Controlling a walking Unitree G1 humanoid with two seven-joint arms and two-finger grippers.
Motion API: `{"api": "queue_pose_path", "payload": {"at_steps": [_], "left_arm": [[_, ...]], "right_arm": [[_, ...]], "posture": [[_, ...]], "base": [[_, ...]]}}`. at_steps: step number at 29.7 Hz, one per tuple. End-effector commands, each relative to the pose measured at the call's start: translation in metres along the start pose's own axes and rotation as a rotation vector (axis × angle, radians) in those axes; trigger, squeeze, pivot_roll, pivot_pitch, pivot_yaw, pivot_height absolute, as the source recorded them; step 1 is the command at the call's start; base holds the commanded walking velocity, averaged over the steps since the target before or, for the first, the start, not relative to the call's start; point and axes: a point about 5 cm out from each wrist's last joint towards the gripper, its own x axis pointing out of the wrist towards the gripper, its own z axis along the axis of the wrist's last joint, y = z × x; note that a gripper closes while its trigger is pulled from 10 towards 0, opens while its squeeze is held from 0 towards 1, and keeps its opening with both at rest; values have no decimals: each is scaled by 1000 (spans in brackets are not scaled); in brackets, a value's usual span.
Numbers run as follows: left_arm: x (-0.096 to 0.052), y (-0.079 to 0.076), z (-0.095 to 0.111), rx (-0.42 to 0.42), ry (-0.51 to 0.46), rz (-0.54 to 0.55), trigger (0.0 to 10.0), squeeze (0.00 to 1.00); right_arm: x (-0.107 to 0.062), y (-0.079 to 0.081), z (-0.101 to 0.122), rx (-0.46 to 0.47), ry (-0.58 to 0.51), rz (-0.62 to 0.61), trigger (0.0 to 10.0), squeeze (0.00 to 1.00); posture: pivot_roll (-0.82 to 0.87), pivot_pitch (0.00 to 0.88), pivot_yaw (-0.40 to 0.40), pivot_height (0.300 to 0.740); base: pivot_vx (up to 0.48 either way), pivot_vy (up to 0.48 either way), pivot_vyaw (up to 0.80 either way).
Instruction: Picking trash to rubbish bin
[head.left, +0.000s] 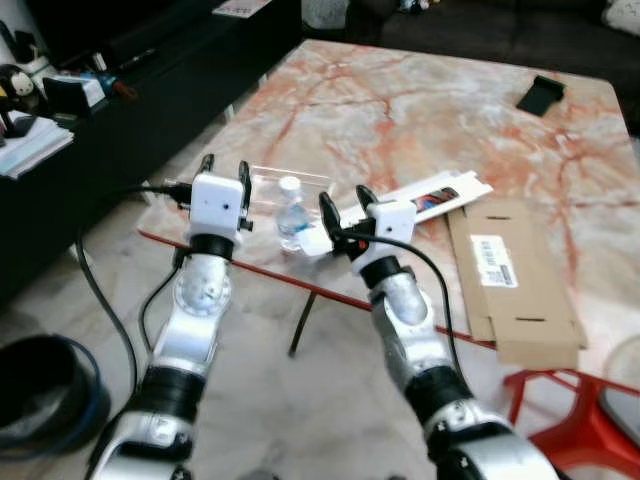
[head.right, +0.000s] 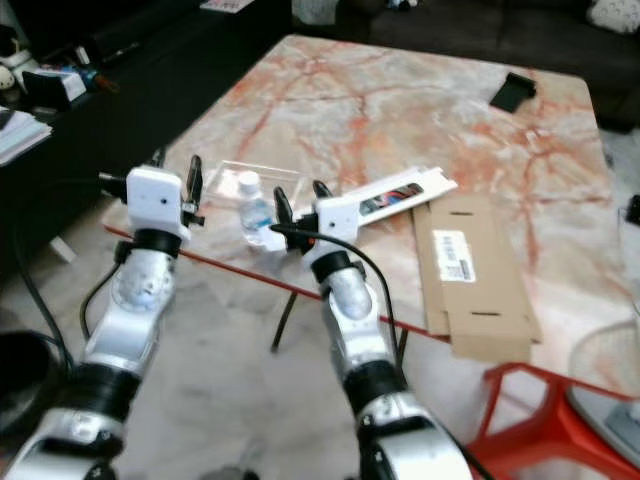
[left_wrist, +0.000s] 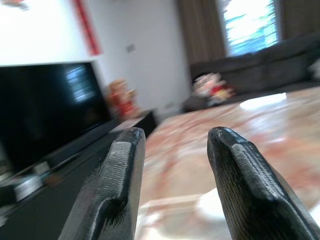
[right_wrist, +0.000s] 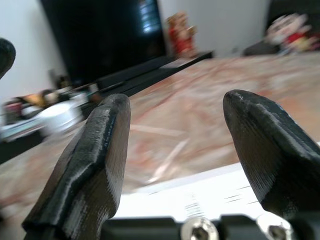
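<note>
- Table (head.left: 420, 110): pink-veined marble top; both arms reach to its near left corner.
- Trash on table: small water bottle (head.left: 290, 222) upright at the near edge, with a clear plastic tray (head.left: 300, 184) just behind it.
- To the right of the bottle lies a long white printed carton (head.left: 430, 198), and right of that a flattened brown cardboard box (head.left: 515, 285) running along the near right edge.
- Small black object (head.left: 541, 94) at the far right of the table; cannot tell what it is.
- Left tool (head.left: 224, 172): fingers parted with a clear gap, nothing between them. It hangs over the table's near left edge, just left of the bottle.
- Right tool (head.left: 345, 205): fingers parted wide, holding nothing. It sits just right of the bottle, over the near end of the white carton. A white scrap shows between bottle and tool; cannot tell whether it is trash or part of the arm.
- Dark round container (head.left: 40, 385) on the floor, near left; likely the rubbish bin, contents not visible.
- Judgement: bottle, tray, carton and cardboard all lie on the table, so those pieces remain to be binned. Neither tool carries anything toward the bin now.
</note>
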Motion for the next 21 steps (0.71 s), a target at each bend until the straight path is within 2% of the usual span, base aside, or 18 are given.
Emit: {"api": "queue_pose_path", "payload": {"at_steps": [1,16,21], "left_arm": [[3,6,6,7,-27,10,10000,0],[5,7,11,12,-39,9,10000,0],[5,14,17,105,-80,66,10000,0]], "right_arm": [[4,5,5,-1,-27,13,10000,0],[4,5,6,-5,-29,13,10000,0],[3,5,5,-9,-22,14,10000,0]], "posture": [[130,142,-11,740],[131,144,-14,740],[135,145,-15,740]], "base": [[304,0,-506],[303,0,0],[52,0,0]]}}
